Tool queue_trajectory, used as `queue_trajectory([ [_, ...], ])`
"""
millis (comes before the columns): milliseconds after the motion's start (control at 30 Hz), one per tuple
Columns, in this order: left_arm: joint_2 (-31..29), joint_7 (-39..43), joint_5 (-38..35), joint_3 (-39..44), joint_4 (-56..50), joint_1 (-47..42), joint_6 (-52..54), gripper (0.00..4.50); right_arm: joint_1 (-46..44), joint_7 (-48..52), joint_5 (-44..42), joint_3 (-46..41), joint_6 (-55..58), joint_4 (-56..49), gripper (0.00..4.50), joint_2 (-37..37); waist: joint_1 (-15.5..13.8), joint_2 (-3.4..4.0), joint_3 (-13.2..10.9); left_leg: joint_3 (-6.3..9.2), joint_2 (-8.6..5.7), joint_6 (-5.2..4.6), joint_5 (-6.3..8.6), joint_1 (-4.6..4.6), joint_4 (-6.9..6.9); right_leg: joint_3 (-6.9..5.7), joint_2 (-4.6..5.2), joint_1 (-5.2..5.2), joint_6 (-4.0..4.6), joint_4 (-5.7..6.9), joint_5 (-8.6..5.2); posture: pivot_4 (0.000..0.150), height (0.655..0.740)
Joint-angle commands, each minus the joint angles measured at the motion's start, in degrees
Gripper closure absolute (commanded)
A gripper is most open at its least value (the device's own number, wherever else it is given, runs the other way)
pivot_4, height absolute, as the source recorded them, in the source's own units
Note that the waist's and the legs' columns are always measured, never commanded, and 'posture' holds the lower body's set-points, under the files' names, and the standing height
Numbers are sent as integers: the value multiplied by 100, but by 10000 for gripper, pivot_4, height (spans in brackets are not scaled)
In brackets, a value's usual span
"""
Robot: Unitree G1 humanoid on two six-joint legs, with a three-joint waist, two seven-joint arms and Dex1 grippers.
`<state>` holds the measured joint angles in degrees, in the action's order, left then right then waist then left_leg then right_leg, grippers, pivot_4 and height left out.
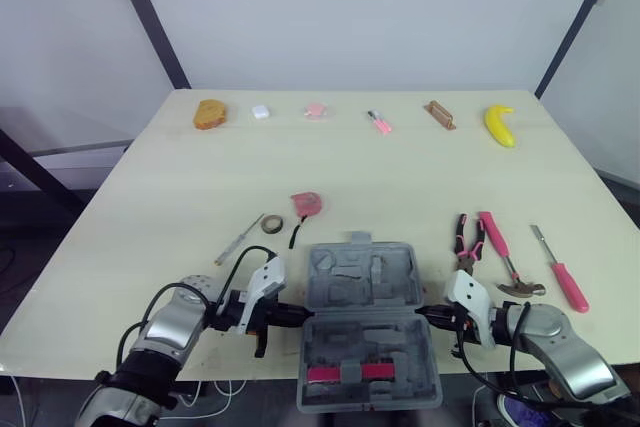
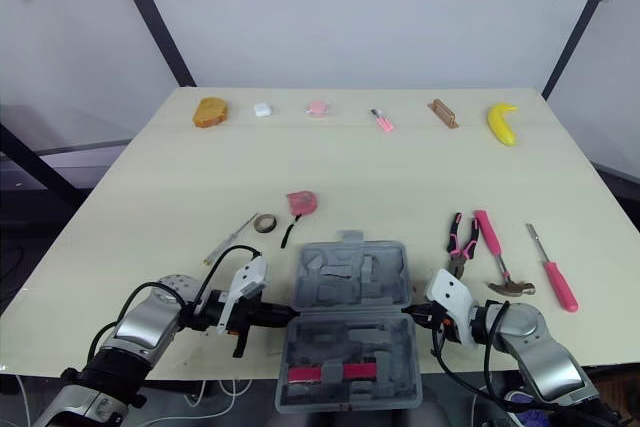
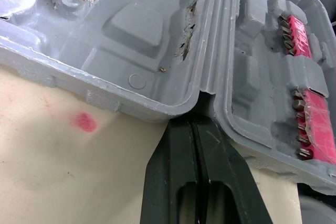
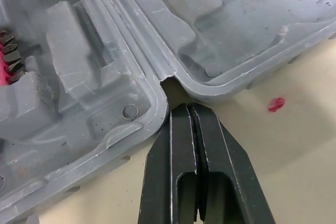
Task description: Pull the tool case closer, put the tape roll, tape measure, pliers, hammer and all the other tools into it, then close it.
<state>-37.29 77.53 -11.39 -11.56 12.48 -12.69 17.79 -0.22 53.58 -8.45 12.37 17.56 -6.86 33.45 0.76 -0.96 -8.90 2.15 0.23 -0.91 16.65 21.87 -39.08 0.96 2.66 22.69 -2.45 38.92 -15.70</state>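
Two arms reach in from the bottom corners of the head view, one on each side of the open grey tool case [image 1: 362, 331], which lies low in the centre at the near edge of the pale bench [image 1: 400, 177].

At lower left, the left gripper [image 1: 295, 315] points at the case's left side. In its wrist view the two black fingers [image 3: 178, 145] are pressed flat together with nothing between them. Their tips sit in the notch where the two halves hinge.

Above it, left of centre, lie a thin screwdriver [image 1: 240, 239], the tape roll [image 1: 271, 223] just beside its tip, and the pink tape measure [image 1: 306, 203] a little higher.

The case's lower half holds two red bit strips [image 1: 345, 373].

At lower right, the right gripper [image 1: 425, 313] meets the case's right side at the matching hinge notch, its fingers [image 4: 210, 145] likewise shut tight on nothing.

Above it lie the pink-handled pliers [image 1: 467, 242], the hammer [image 1: 503, 252] just beside them, and a red-handled screwdriver [image 1: 560, 269] nearest the right edge.

Along the far edge, in the upper part of the frame, small items stand in a row and end with a banana [image 1: 499, 125] at the right.
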Motion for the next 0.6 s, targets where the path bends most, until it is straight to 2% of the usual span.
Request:
queue_trajectory([
  [33,-56,73,61,-183,39,127,1,45000,80,148,-98,64,84,-170,44918,94,0,0,0,0,0,0,0,0,0,0,0,0,0,0,0,1500,7400],
  [600,-69,103,21,-213,-72,180,42,45000,55,120,-43,75,78,-139,44918,110,0,0,0,0,0,0,0,0,0,0,0,0,0,0,0,1500,7400],
])
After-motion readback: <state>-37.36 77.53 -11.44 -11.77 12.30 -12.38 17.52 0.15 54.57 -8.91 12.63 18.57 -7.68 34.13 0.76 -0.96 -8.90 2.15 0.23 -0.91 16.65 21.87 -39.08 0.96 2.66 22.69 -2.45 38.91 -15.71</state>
